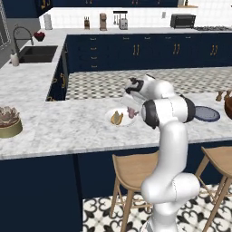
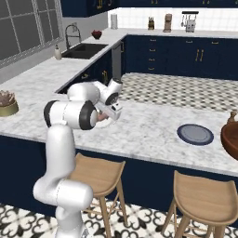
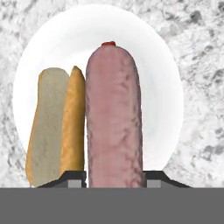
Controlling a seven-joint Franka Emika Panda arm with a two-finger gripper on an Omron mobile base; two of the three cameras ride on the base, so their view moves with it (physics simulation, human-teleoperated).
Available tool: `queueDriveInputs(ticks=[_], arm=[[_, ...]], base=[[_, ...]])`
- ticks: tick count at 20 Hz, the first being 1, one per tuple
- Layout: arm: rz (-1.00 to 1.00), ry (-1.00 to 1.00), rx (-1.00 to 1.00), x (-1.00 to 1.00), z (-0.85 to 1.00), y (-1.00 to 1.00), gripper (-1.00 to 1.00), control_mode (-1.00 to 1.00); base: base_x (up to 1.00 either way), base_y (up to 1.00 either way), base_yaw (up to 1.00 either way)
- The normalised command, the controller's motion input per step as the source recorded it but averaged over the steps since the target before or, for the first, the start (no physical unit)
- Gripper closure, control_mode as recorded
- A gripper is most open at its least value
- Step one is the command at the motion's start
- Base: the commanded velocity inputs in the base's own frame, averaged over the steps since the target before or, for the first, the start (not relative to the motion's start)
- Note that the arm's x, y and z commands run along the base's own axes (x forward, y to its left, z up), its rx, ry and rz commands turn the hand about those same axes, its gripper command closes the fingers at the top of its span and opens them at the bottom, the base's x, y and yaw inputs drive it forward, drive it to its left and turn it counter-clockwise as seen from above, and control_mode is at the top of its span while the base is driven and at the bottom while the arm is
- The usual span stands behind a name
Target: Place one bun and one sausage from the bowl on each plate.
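The arm bends forward and low over the white plate (image 1: 108, 114). The gripper (image 3: 113, 177) points down, grasping the sausage (image 3: 114, 118) above the plate, beside the bun (image 3: 54, 127).

White plate loaded, blue-grey plate bare

The pink sausage (image 3: 114, 118) is held level between the pincer's tips above the white plate (image 3: 148, 39), where a split tan bun (image 3: 57, 127) lies. The dark blue-grey plate (image 2: 195, 134) sits flat on the marble tabletop, well apart from the white one, near the reddish-brown bowl (image 2: 230, 135) at the picture's right edge.
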Motion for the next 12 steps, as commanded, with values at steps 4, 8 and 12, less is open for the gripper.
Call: queueDriveInputs(ticks=[4,8,12], arm=[[0.01,0.00,-0.01,0.20,-0.31,0.13,1.00,-1.00],[0.00,0.00,-0.04,0.00,-0.42,0.35,1.00,-1.00],[0.00,0.00,-0.01,0.00,-0.31,0.20,1.00,-1.00]], base=[[0.00,0.00,0.00],[0.00,0.00,0.00],[0.00,0.00,0.00]])
